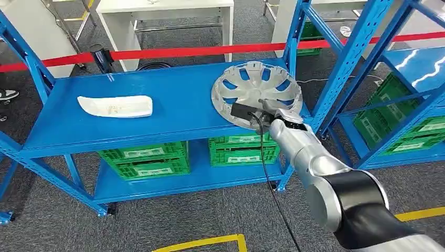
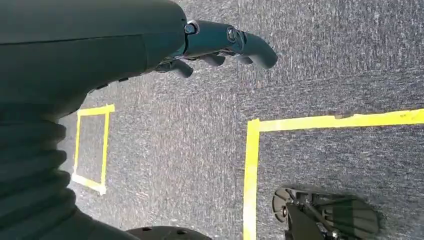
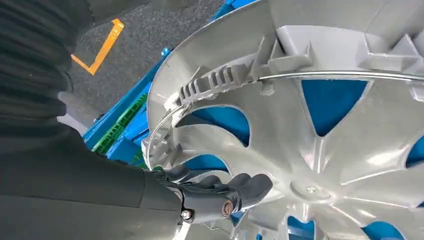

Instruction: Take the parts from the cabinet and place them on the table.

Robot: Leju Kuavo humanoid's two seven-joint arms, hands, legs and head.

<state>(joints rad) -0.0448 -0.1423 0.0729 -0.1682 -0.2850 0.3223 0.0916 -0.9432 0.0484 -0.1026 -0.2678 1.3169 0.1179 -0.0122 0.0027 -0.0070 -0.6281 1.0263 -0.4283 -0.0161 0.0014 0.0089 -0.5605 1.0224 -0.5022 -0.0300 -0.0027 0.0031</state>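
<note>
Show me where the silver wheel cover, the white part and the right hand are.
wheel cover [image 1: 251, 84]: head view, a spoke left of centre.
white part [image 1: 116, 106]: head view, middle of its top.
right hand [image 3: 220, 192]: right wrist view, dark fingers on the cover.

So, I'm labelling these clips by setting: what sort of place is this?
Probably a warehouse or workshop test area: blue steel racks holding green crates and a hubcap, a red barrier tape, and yellow floor markings on grey carpet.
</note>
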